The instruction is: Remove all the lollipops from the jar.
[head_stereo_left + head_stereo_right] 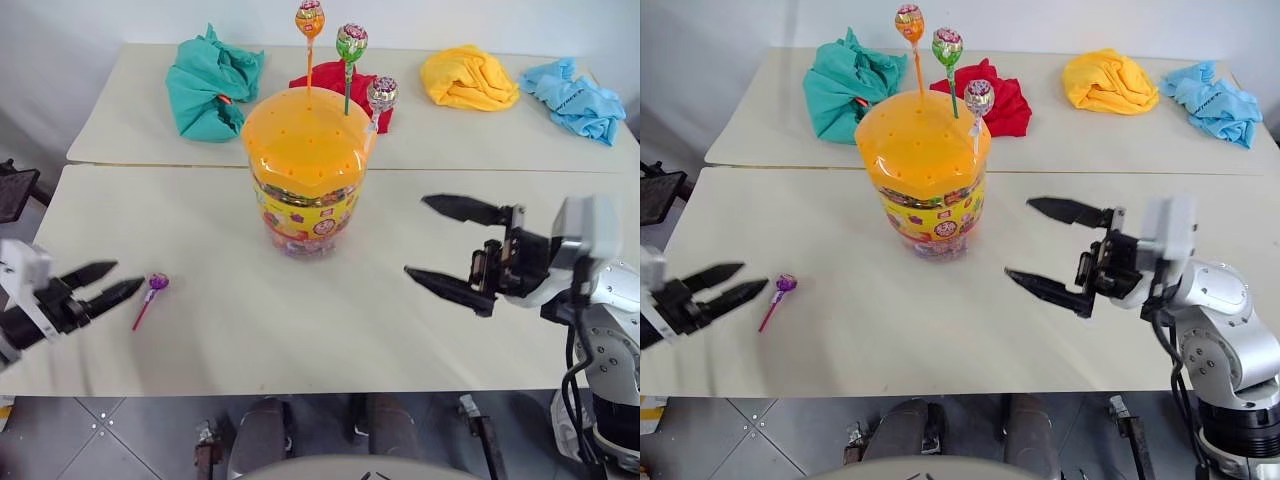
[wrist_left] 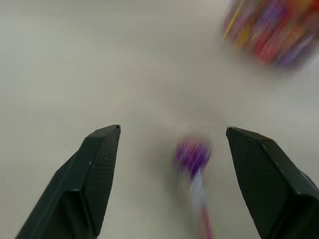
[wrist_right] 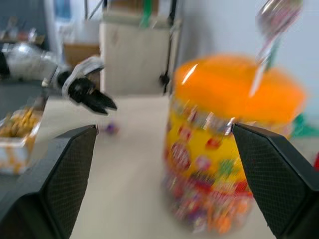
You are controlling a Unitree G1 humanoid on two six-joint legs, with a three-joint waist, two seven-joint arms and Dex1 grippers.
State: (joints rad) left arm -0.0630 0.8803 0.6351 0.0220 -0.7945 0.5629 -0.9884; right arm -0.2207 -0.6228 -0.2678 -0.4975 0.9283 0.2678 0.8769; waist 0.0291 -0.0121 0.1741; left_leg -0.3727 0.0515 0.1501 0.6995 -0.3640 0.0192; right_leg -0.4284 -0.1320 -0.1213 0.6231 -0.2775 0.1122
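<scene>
well, purple lollipop (image 1: 157,283) lies seemingly free beside left gripper (image 1: 108,282).

Both eye views look forward and down from the head over the tabletop (image 1: 200,300), sharing the jar (image 1: 305,180) and both hands, from slightly offset positions. The left wrist view looks close along the left hand (image 2: 172,149) at the tabletop, with the jar's base at its edge. The right wrist view looks level past the right hand (image 3: 164,144) at the near jar and, farther off, the left hand.
</scene>
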